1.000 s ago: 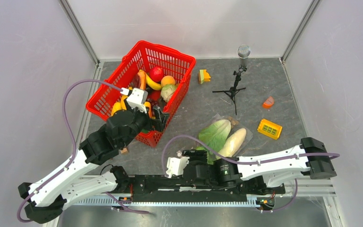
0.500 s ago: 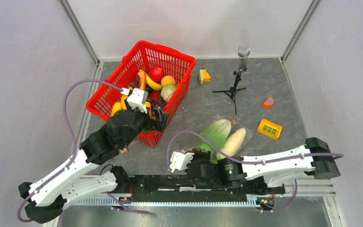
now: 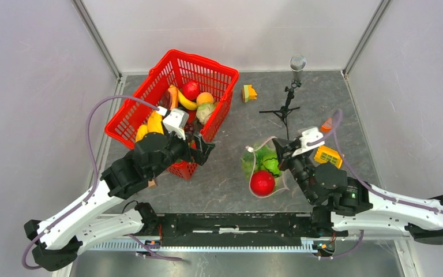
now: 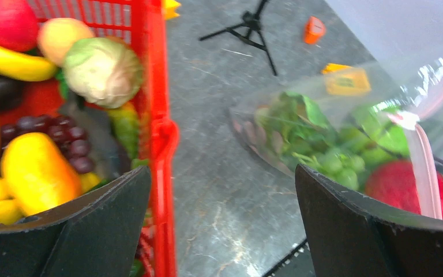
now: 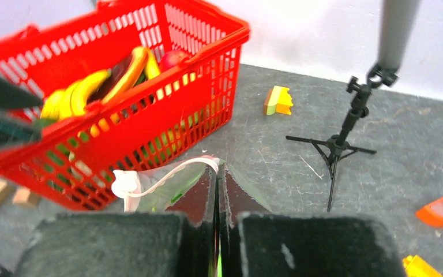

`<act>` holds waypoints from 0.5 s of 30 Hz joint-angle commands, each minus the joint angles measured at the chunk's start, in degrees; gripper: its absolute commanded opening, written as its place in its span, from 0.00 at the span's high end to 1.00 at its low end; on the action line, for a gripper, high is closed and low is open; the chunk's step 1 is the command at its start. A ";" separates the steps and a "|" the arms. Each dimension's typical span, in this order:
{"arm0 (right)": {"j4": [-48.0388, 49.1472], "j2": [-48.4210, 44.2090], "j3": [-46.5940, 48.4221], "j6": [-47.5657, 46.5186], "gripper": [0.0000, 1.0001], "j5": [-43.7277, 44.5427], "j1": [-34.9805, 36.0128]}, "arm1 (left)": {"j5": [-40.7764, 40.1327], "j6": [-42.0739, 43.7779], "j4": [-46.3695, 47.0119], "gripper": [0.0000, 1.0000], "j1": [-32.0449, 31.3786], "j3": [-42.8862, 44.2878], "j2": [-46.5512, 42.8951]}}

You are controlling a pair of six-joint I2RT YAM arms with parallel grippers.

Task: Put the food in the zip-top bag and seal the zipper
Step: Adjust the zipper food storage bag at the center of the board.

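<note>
The clear zip-top bag (image 3: 263,168) hangs over the middle of the table with green lettuce (image 3: 263,160) and a round red fruit (image 3: 262,183) inside. My right gripper (image 3: 281,152) is shut on the bag's mouth edge by the pale pink zipper (image 5: 173,171), whose white slider (image 5: 123,183) hangs to the left of the closed fingers (image 5: 231,193). My left gripper (image 3: 203,148) stands open over the near right corner of the red basket (image 3: 207,60), holding nothing. More food fills the basket: bananas (image 3: 186,101), a red fruit (image 3: 191,89). The left wrist view shows the bag (image 4: 300,98) to the right.
A microphone on a small tripod (image 3: 289,95) stands behind the bag. A yellow block (image 3: 329,156), an orange piece (image 3: 327,124) and a yellow-green piece (image 3: 248,92) lie on the table. A small wooden block (image 3: 150,183) sits by the basket's near side.
My right arm swung from low across the front to the right side and its gripper shut on the bag's mouth. The bag now shows a red fruit, no white vegetable. Left gripper shifted slightly right.
</note>
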 commanded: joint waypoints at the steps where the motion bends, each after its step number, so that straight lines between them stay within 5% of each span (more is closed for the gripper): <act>1: 2.93 -0.32 -0.13 7.75 1.00 4.72 -2.72 | 12.11 -2.12 4.83 0.00 0.17 3.47 2.41; 7: 4.72 -0.13 0.06 9.72 1.00 6.61 -3.91 | 24.40 -6.20 7.22 0.02 -1.55 8.30 10.94; 15: 6.56 0.66 0.30 8.63 1.00 5.61 -4.98 | 20.36 -11.33 7.95 0.09 -8.07 10.61 17.12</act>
